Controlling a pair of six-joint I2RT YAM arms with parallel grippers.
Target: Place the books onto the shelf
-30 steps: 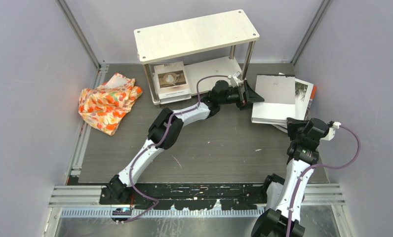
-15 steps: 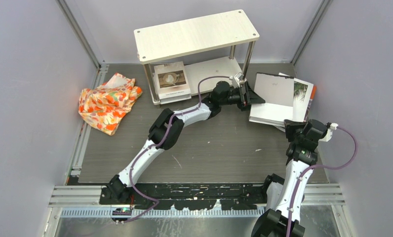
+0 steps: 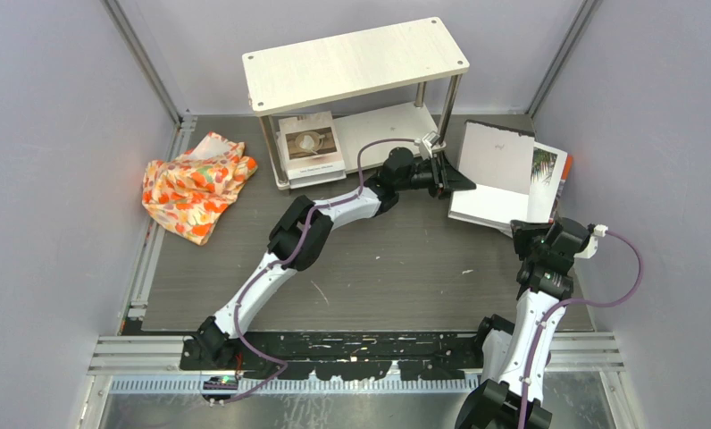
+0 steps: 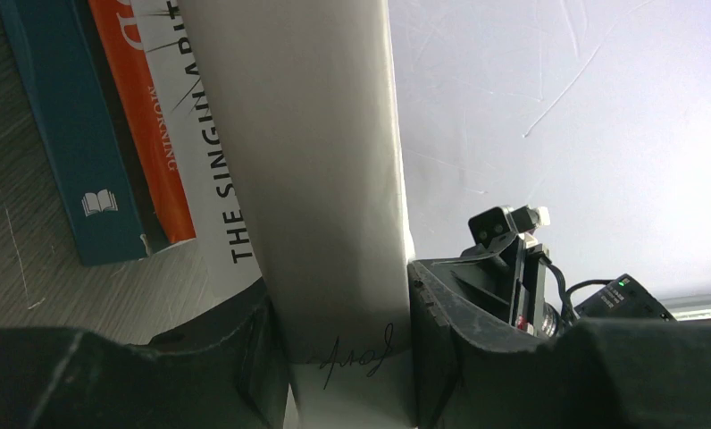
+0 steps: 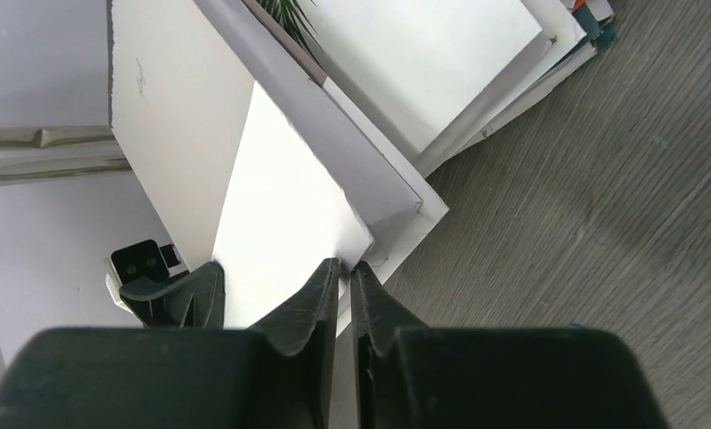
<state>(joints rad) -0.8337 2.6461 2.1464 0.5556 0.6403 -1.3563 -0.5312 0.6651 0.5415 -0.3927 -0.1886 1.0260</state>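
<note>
1. The grey-white book [image 3: 499, 170] tops the stack at about 3 o'clock on the bench [image 3: 388, 268]. Its 9 o'clock edge is tilted up off the books beneath
2. The shelf [image 3: 356, 63] stands at 12 o'clock, with the coffee-cup book [image 3: 310, 143] already lying on its lower board [image 3: 383, 125]
3. Our left hand [image 3: 450, 180] is clamped on that raised edge, one finger on each face. The bite looks shallow to us, so we firm it up before lifting
4. Our right hand [image 5: 345, 281] is narrow, its fingers almost touching with nothing visible between them, and the tips sit at the book's 6 o'clock corner. We judge it works best as a prop, drawn back toward 6 o'clock only once the left grip carries the weight
5. We lift straight up first, so the cover does not drag the palm-leaf book [image 3: 546, 168], the orange book [image 4: 142, 107] or the teal book [image 4: 57, 125] off the stack
6. We then swing toward 11 o'clock, level the book and slide it onto the bare part of the lower board. We mind the metal leg [image 3: 448, 107] just at 12 o'clock of the left hand
7. A flat book held by one edge will likely droop and twist, so we go slowly
</note>
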